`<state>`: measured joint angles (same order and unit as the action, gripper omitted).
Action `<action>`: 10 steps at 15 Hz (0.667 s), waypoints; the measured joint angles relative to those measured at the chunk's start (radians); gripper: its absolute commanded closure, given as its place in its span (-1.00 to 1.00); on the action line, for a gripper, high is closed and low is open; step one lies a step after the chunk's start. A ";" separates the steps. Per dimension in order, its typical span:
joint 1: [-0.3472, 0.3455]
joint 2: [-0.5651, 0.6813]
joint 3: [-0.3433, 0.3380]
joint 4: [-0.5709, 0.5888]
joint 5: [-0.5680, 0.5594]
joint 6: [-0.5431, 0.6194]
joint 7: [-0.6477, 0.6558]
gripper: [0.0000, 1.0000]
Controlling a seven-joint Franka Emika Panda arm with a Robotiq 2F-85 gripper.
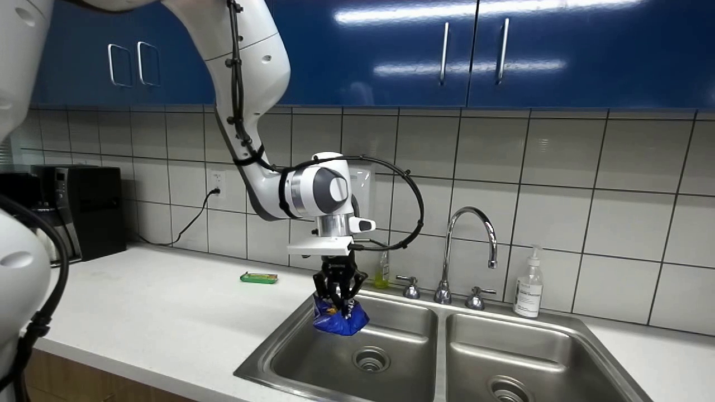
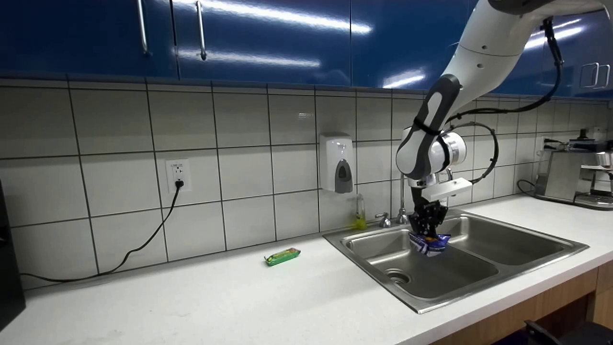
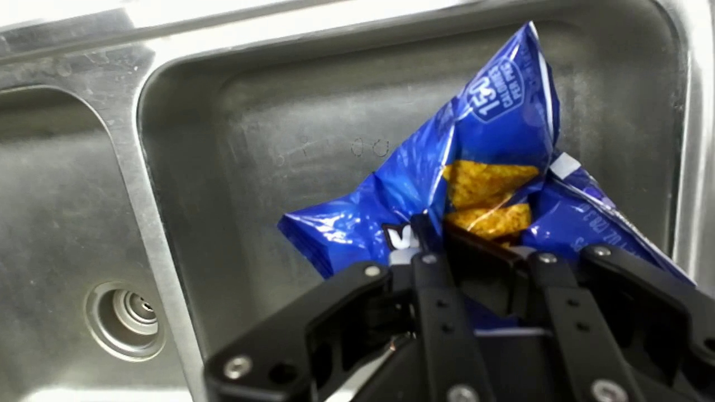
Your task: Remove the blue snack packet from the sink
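My gripper (image 1: 339, 306) is shut on the blue snack packet (image 1: 339, 325), pinching its middle, and points down. In an exterior view the gripper (image 2: 427, 233) and the packet (image 2: 433, 246) hang over the sink (image 2: 380, 274). In the wrist view the packet (image 3: 416, 176) is crumpled between the fingertips (image 3: 438, 226), with orange chip pictures and white print showing; the fingers hide part of it. The stainless sink (image 1: 441, 349) has two bowls, and its divider (image 3: 145, 212) shows in the wrist view. The packet is over one bowl; its exact height above the bottom is hard to tell.
A chrome faucet (image 1: 447, 262) stands behind the sink, with a pump bottle (image 1: 529, 287) beside it. A small green packet (image 1: 258, 278) lies on the white counter (image 1: 167, 312). A soap dispenser (image 2: 336, 163) hangs on the tiled wall. Blue cabinets (image 2: 268, 43) are overhead.
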<state>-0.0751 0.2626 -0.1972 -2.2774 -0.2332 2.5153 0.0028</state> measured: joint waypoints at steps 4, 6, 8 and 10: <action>0.010 -0.055 0.041 -0.070 -0.004 0.013 -0.030 0.97; 0.021 -0.078 0.065 -0.104 -0.004 0.027 -0.040 0.97; 0.037 -0.098 0.089 -0.135 -0.004 0.040 -0.047 0.97; 0.056 -0.120 0.114 -0.166 -0.004 0.056 -0.054 0.97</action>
<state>-0.0190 0.1429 -0.0831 -2.4435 -0.2371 2.5709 -0.0511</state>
